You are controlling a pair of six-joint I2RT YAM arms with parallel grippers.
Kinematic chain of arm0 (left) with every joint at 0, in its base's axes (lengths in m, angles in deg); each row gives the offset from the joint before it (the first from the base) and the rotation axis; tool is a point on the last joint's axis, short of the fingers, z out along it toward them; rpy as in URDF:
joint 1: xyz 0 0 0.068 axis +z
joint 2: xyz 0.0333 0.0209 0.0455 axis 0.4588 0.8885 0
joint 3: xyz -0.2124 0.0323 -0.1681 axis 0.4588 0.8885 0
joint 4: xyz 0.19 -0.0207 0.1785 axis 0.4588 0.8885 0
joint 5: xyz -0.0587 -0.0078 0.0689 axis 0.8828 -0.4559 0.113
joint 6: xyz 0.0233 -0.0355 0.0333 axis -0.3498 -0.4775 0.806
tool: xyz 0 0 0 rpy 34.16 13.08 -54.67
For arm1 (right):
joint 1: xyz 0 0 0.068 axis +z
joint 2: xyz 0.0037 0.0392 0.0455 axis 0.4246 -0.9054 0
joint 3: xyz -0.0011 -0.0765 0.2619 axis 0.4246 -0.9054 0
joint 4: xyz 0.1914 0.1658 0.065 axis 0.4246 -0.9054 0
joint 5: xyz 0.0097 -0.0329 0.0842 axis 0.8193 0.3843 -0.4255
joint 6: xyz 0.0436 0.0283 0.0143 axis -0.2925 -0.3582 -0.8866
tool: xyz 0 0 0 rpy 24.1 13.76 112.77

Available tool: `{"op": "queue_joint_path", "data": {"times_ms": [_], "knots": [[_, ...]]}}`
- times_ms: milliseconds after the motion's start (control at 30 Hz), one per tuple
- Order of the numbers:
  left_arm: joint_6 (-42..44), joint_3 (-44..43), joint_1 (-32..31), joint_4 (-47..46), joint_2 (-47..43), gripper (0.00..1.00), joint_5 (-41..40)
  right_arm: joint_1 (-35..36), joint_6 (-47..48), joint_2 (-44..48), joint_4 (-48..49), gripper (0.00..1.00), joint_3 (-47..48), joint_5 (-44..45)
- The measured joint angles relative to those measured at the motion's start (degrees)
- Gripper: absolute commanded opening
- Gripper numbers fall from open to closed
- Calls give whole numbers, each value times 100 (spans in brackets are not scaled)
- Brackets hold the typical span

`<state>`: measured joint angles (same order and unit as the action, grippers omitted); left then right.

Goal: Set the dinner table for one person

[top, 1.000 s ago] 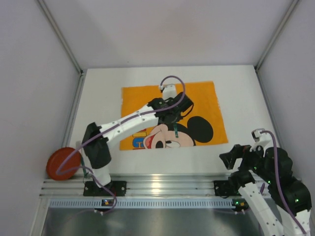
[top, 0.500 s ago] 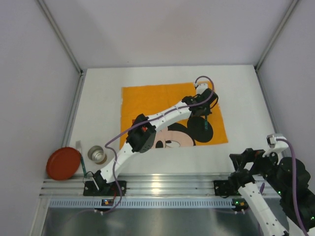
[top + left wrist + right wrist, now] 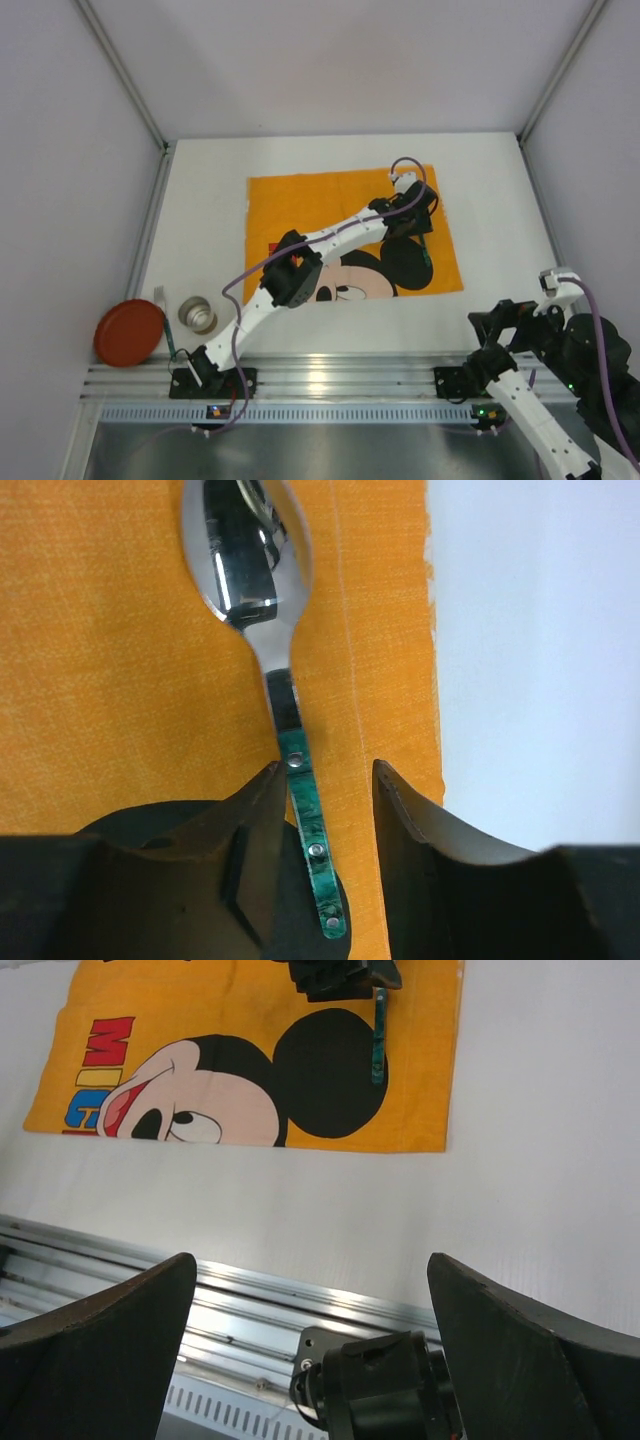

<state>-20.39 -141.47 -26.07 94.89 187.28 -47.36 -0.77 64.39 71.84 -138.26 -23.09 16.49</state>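
Item: spoon, laid at the right edge of the cloth on the white surface; we count it placed. The left end effector straddles its handle, jaws parted; the right end effector gapes idle. Lower left, the plate and cup are not yet set.

"Is the whole spoon visible?"
"No. The wrist view's top edge crops its bowl. From above, the left gripper hides everything except the green handle."
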Motion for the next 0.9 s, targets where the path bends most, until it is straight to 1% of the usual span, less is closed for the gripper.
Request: {"op": "queue_joint_path", "data": {"times_ms": [200,333,433,467,567,600,667,700,767,800,833,867,900], "knots": [[55,83,39,-57,-114,51,-35,61,17,-168,2,100,2,-72],[173,968,98,122,-866,54,-225,66,90,-496,59,100,122,-459],[315,1818,197,391,-1775,58,-522,66,262,-1014,356,100,492,-883],[367,2048,223,516,-2103,61,-658,66,350,-1217,516,100,621,-1001],[470,2621,317,890,-3154,67,-1108,66,680,-2079,1176,100,1143,-1370],[470,2833,378,1032,-3585,70,-1281,68,789,-2509,1357,100,1467,-1539],[404,3204,503,1329,-4415,71,-1519,79,957,-3427,1604,100,2251,-1794],[328,3407,605,1482,-4826,71,-1585,81,1027,-3960,1757,100,2802,-1884],[153,3790,935,1882,-5641,71,-1709,92,1032,-4701,2243,100,3541,-1917],[26,4022,1178,2090,-6067,71,-1821,98,933,-4863,2544,100,3574,-1779],[-105,4251,1394,2323,-6441,71,-1930,101,752,-4927,2826,100,3399,-1558],[-289,4487,1633,2625,-6819,70,-2057,87,428,-4822,3200,100,2887,-1222],[-481,4734,1847,2964,-7193,70,-2179,50,203,-4732,3298,100,2376,-1075]]}}
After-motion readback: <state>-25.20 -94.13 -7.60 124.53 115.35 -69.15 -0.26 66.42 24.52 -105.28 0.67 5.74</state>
